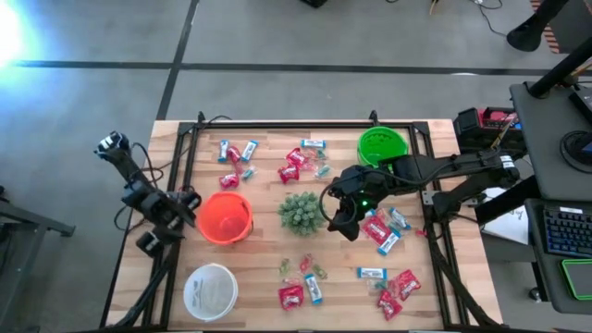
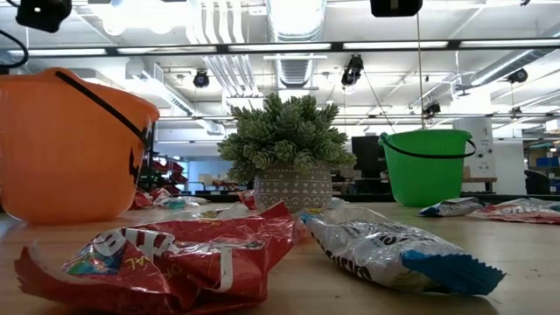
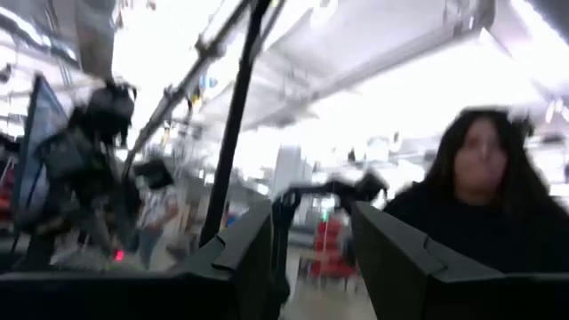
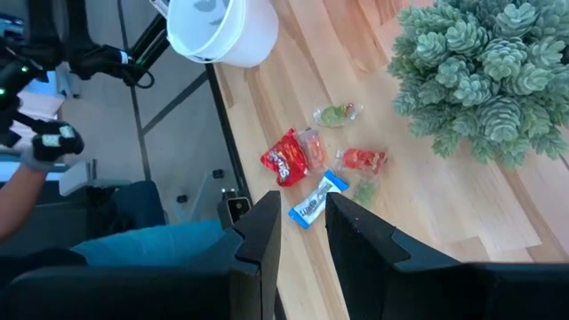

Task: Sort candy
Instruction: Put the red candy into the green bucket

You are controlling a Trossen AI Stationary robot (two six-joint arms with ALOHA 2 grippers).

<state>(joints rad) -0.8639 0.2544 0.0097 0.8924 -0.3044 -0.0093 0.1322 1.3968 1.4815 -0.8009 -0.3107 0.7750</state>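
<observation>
The candy [image 1: 382, 231] lies scattered over the bench [image 1: 264, 277], no piece sorted yet. The right gripper [image 1: 339, 222] hovers beside the plant [image 1: 300, 212], fingers slightly apart and empty – probably choosing a piece. The left gripper [image 1: 185, 205] moves by the orange bucket [image 1: 224, 217], fingers apart.

A wooden table [image 1: 259, 287] with a black frame stands on a grey floor [image 1: 277, 37] crossed by dark lines. Beside it, a desk [image 1: 555, 139] holds a keyboard [image 1: 566, 231]. Overhead run silver ducts [image 2: 297, 26] and strip lights [image 2: 402, 45].
</observation>
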